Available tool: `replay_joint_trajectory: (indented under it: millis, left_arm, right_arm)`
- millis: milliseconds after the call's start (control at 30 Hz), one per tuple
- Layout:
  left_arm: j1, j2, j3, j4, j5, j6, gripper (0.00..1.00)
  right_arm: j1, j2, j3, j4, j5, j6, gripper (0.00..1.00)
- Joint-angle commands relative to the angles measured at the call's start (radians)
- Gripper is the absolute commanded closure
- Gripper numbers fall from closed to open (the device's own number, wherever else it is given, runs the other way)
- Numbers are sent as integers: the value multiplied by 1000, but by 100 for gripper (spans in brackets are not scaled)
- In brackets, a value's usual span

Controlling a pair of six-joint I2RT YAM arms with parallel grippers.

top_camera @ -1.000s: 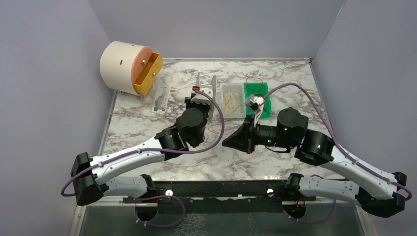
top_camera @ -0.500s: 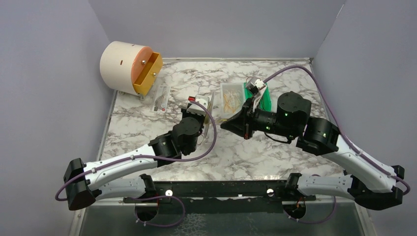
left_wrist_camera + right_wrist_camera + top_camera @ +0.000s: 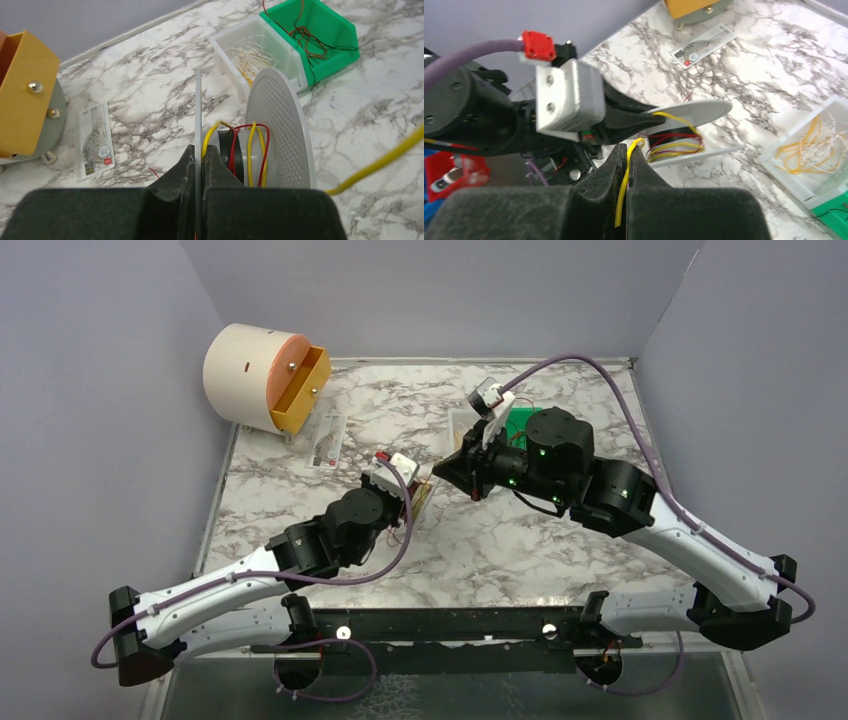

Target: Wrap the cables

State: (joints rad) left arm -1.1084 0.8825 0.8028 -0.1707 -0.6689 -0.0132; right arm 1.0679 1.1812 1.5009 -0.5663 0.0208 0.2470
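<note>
My left gripper (image 3: 199, 152) is shut on the thin white flange (image 3: 198, 110) of a spool (image 3: 277, 130), which it holds on edge above the table. Yellow and red cables (image 3: 256, 150) are wound round the spool's hub. One yellow cable (image 3: 380, 162) runs off to the right. My right gripper (image 3: 628, 150) is shut on that yellow cable (image 3: 624, 185), just beside the spool (image 3: 674, 142). In the top view the left gripper (image 3: 412, 498) and right gripper (image 3: 447, 468) are close together at mid table.
At the back stand a white bin (image 3: 250, 50) of loose yellow cables and a green bin (image 3: 320, 35) of red ones. A white cylinder with an open yellow drawer (image 3: 295, 390) stands back left. A flat packet (image 3: 328, 440) lies next to it.
The left arm has drawn back toward the near side with the spool. The right gripper has swung away from me and leftward, now covering much of the bins.
</note>
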Motion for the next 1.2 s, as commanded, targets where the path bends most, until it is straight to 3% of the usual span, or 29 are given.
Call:
replay_joint_trajectory:
  millis: [0,267,500,1167]
  left_arm:
    - [-6,-79,27,-116,193,-30,100]
    - [-7,-201,-25,-162,360,-45,100]
    - [-7,-291,-28,-164,486,-69,100]
    - [-7,-409,51,9,595,-139,100]
  right_arm:
    - [4,28,34,60,100,-77,99]
    - [-89,26,-22,95,52,-85,99]
    - [-170,-45,-171,136,27,-43,99]
    - [-340,-262,-688,308,-165,154,99]
